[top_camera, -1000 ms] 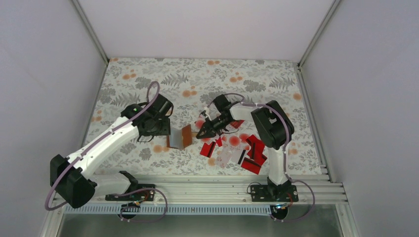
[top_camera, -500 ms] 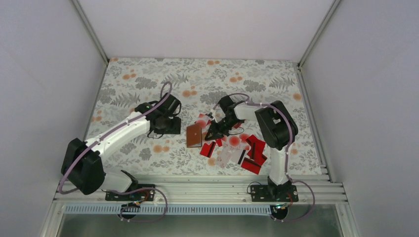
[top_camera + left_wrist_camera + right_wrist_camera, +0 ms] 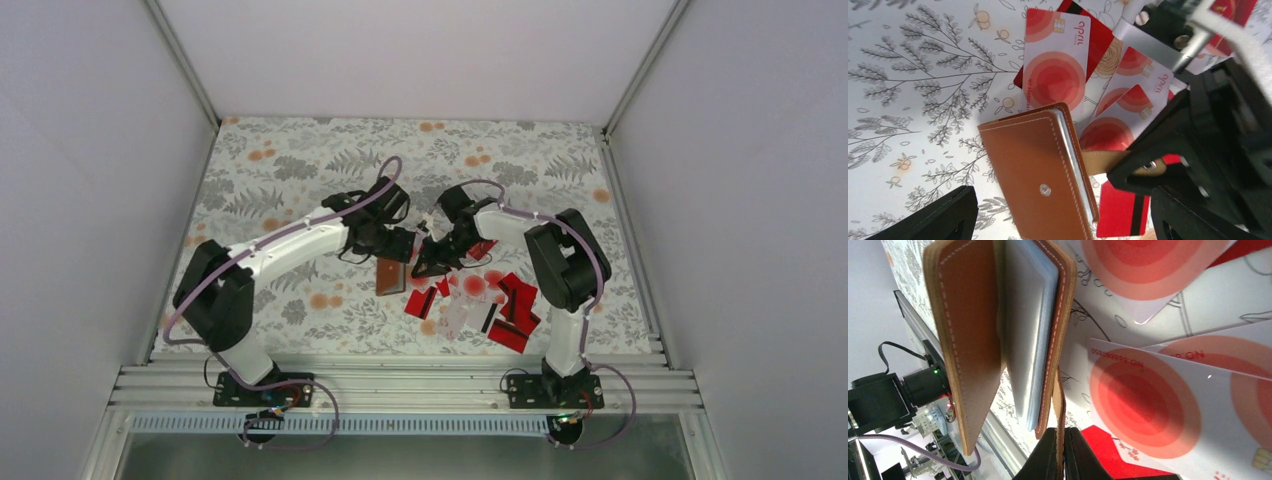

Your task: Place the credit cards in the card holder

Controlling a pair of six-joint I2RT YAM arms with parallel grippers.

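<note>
Presently the brown card holder (image 3: 1035, 175) sits on the floral counter (image 3: 908, 100). Its covers are slightly parted, so the pale blue-grey pockets (image 3: 1030, 330) show along one edge. I cannot tell whether it lies fully flat. The left pincer (image 3: 1063, 205) hangs over the card holder with its fingers spread wide, one on each side, and neither touches the leather. The right pincer (image 3: 1060, 437) is clamped tight on the tan strap (image 3: 1100, 162) that sticks out from the card holder's side. The credit cards (image 3: 512, 305) lie scattered beside the card holder on that same side. Several white cards (image 3: 1055, 65) with red round blotches overlap, and one meets the card holder's edge. A red card (image 3: 1120, 215) with a dark stripe lies just beside the card holder, below the strap.
</note>
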